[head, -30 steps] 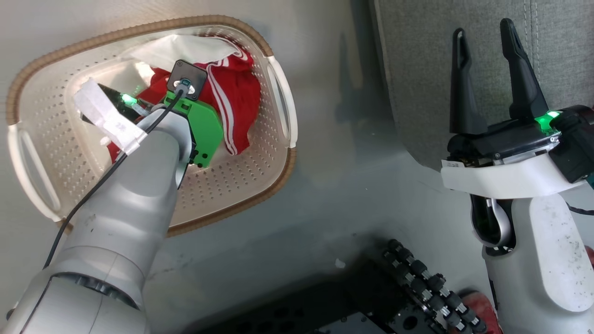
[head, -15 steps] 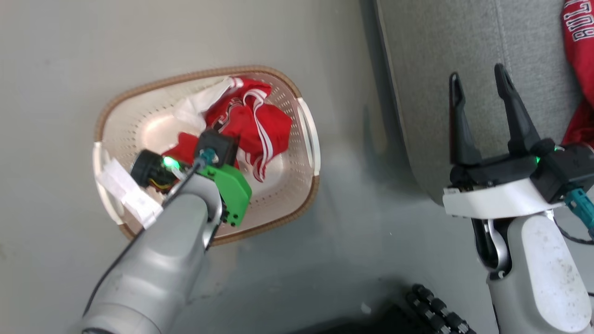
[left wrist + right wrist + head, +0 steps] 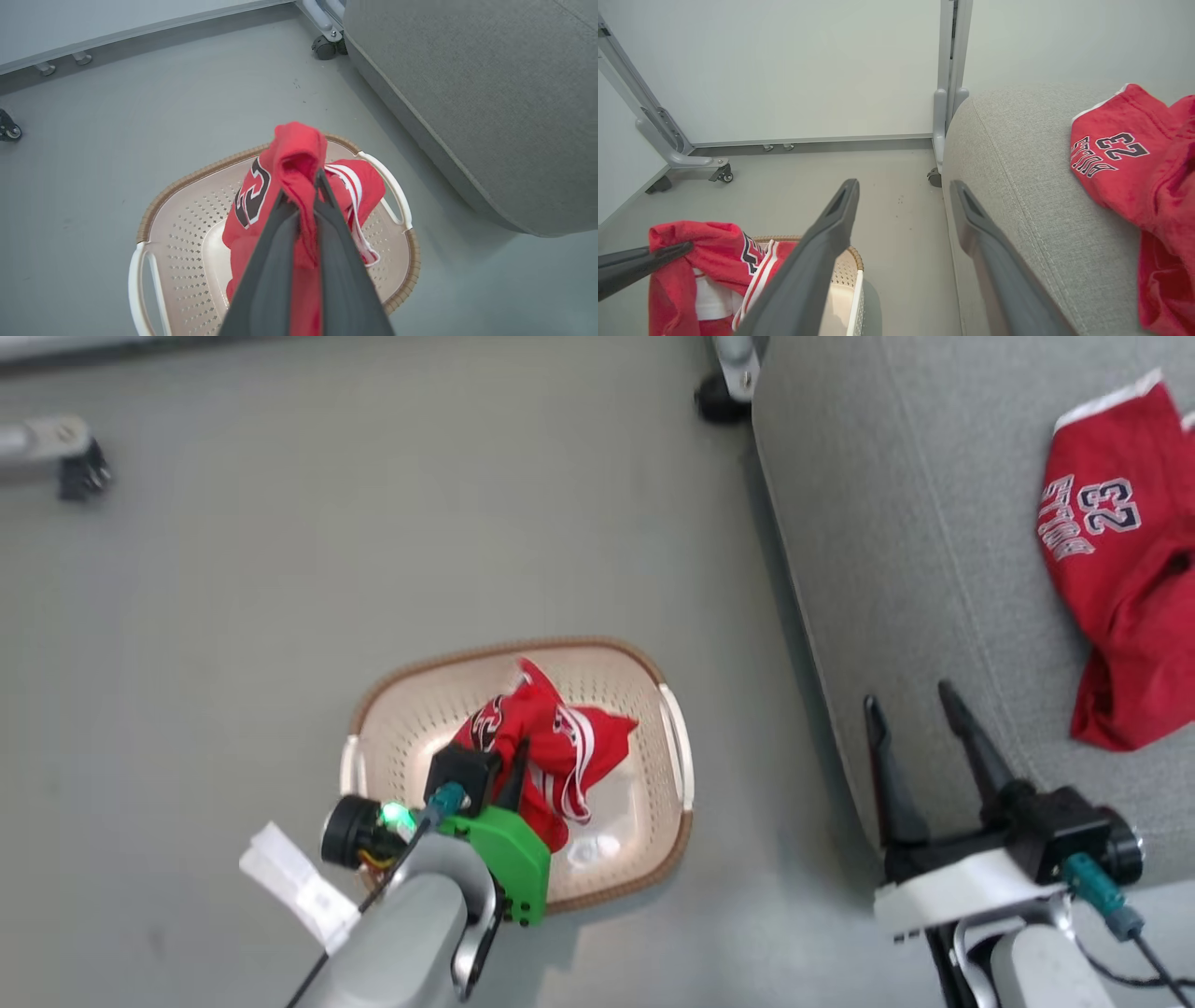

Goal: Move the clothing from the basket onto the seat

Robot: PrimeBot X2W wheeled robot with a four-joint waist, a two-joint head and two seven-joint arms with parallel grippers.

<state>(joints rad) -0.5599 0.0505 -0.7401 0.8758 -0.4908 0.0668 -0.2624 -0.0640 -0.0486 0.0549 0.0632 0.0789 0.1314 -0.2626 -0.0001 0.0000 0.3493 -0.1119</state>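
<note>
My left gripper [image 3: 518,761] is shut on a bunched red garment [image 3: 560,747] with white stripes, held up over the cream perforated basket [image 3: 411,728] on the floor. In the left wrist view the fingertips [image 3: 322,186] pinch a fold of this clothing [image 3: 294,154], and its lower part hangs down into the basket [image 3: 187,219]. A second red garment [image 3: 1120,579] printed with 23 lies on the grey seat [image 3: 887,523] at the right. My right gripper [image 3: 907,700] stands open and empty at the seat's near edge, also seen in its wrist view [image 3: 903,186] beside the seat [image 3: 1017,154].
The basket stands on grey floor just left of the seat's side. A caster wheel [image 3: 719,401] sits at the seat's far corner and another [image 3: 79,471] at the far left. A white wall panel on a wheeled grey frame [image 3: 948,70] stands behind.
The head camera has pulled up and back, so the basket looks smaller. My left gripper has risen out of the basket with the red garment. The right gripper stays open.
</note>
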